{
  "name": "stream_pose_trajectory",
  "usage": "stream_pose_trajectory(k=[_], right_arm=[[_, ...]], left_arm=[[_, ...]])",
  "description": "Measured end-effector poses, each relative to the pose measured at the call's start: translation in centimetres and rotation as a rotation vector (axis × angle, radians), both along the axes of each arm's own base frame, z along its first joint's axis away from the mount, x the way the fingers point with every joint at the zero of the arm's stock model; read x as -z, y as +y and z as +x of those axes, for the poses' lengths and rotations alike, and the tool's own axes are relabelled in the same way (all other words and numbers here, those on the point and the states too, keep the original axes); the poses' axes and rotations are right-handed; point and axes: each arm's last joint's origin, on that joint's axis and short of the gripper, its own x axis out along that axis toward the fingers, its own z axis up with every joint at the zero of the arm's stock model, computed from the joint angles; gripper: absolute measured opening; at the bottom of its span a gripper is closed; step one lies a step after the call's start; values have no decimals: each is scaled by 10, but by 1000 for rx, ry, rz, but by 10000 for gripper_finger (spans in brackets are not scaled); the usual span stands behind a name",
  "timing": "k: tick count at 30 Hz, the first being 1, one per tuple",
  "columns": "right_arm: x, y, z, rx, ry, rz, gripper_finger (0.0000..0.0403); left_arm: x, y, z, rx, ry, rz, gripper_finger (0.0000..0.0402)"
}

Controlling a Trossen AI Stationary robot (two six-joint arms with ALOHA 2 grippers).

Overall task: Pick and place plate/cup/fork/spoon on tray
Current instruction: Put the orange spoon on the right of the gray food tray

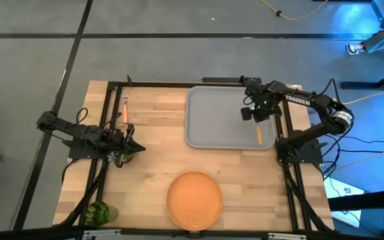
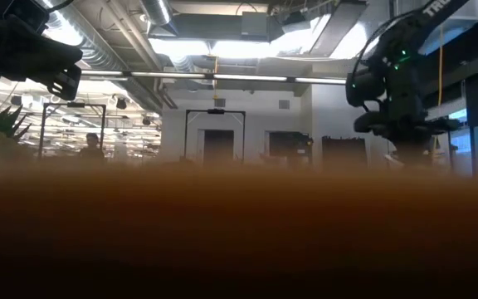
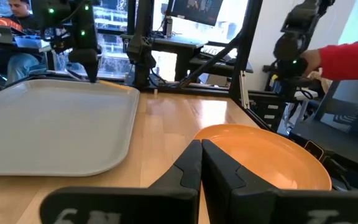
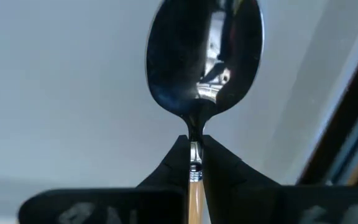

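My right gripper [image 4: 191, 152] is over the tray's [image 1: 209, 113] right side, jaws clamped on the spoon [image 4: 205, 59] at its neck. I want to go down slowly and let go only when the spoon lies flat inside the rim. My left gripper [image 3: 201, 158] waits, jaws together, near the plate [image 3: 263, 152].
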Motion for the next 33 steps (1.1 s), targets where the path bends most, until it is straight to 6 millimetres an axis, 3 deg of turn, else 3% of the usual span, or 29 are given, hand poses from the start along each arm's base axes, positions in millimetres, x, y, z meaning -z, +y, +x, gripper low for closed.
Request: stream_pose_trajectory(k=[11, 24, 33], right_arm=[[28, -16, -30, 73, 16, -70, 21], [29, -27, -37, 31, -20, -117, 23], [29, -27, -37, 24, -21, -119, 53]], left_arm=[[0, 0, 0, 0, 0, 0, 0], [0, 0, 0, 0, 0, 0, 0], [0, 0, 0, 0, 0, 0, 0]])
